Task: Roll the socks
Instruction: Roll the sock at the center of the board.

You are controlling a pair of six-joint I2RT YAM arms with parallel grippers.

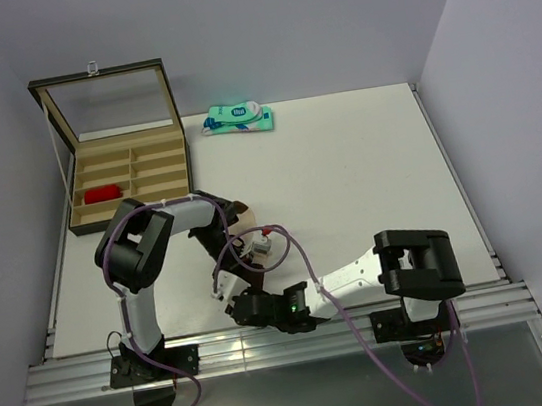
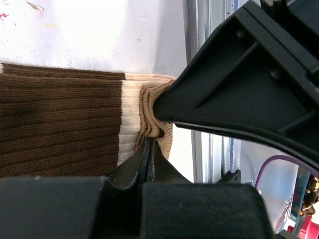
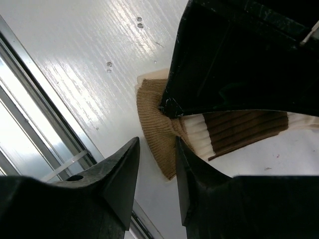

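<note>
The beige sock (image 2: 60, 119), with brown bands and a tan cuff, lies flat on the white table near the front edge. It is mostly hidden under the arms in the top view (image 1: 239, 236). My left gripper (image 2: 149, 142) is shut on the bunched tan cuff (image 3: 154, 124). My right gripper (image 3: 157, 159) is open, its fingers straddling the cuff's edge without closing on it; one finger (image 2: 239, 84) fills the left wrist view. The red sock (image 1: 103, 194) lies in a compartment of the box.
An open compartment box (image 1: 131, 177) with a raised glass lid stands at the back left. A teal-and-white packet (image 1: 239, 119) lies at the back middle. The metal rail of the table's front edge (image 3: 35, 114) runs just beside both grippers.
</note>
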